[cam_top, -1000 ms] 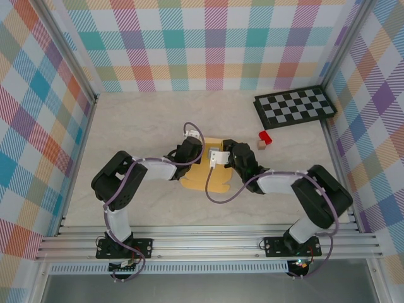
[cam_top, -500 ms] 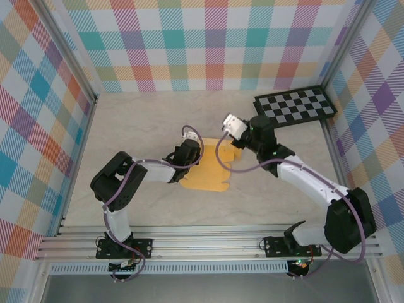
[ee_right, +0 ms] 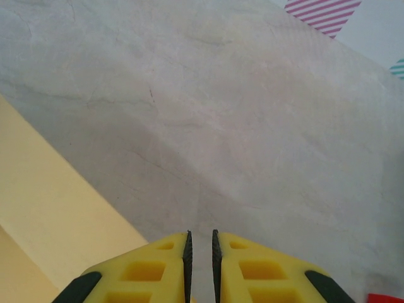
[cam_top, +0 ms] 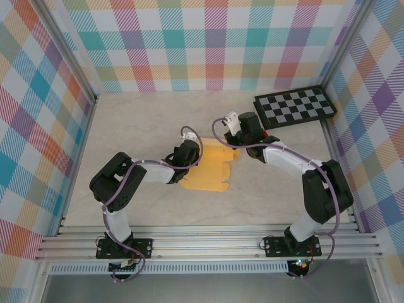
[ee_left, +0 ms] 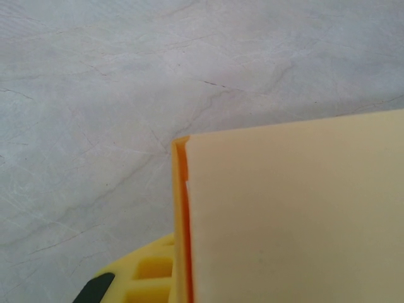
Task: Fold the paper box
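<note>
Paper box (cam_top: 211, 170) clamped in left fingers (ee_left: 148, 279); right fingers (ee_right: 252, 268) beside.

We record bright, even overhead light on the pale marbled tabletop (cam_top: 139, 126), soft faint shadows beneath the black-and-white robot arms (cam_top: 151, 169), a sharp top view, and, in the left wrist view, the thin tan-yellow cardboard sheet (ee_left: 297, 214) so close that its edge goes soft.

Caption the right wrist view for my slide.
Right gripper, fingers almost touching and empty, poised over the marbled table beside the tan paper box.
</note>
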You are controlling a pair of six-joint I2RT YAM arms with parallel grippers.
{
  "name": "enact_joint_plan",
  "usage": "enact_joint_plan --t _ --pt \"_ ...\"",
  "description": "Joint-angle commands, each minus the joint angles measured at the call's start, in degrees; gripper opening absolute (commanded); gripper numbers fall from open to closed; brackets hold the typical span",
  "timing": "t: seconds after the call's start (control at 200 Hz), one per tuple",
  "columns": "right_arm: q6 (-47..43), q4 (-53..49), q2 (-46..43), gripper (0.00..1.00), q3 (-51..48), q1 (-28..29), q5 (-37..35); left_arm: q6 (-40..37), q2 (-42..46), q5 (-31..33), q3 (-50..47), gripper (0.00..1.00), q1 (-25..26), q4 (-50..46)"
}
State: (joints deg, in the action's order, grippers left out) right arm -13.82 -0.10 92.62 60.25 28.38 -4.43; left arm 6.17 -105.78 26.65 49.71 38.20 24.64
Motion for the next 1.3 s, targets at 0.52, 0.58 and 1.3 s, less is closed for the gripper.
enact_joint_plan --t 0.52,0.58,1.3 --pt "2.12 6.91 6.05 0.18 -0.01 5.84 9.27 -8.9 -3.76 -1.7 -5.25 0.0 2.31 5.15" --pt "1.62 6.93 6.62 0.17 -0.24 6.25 7.76 -8.68 -4.25 -1.14 -5.24 0.0 2.28 5.15" --pt "2.07 5.9 5.5 0.15 -1.71 6.25 3.38 -0.41 9.26 -11.79 -12.96 0.44 -1.89 3.66"
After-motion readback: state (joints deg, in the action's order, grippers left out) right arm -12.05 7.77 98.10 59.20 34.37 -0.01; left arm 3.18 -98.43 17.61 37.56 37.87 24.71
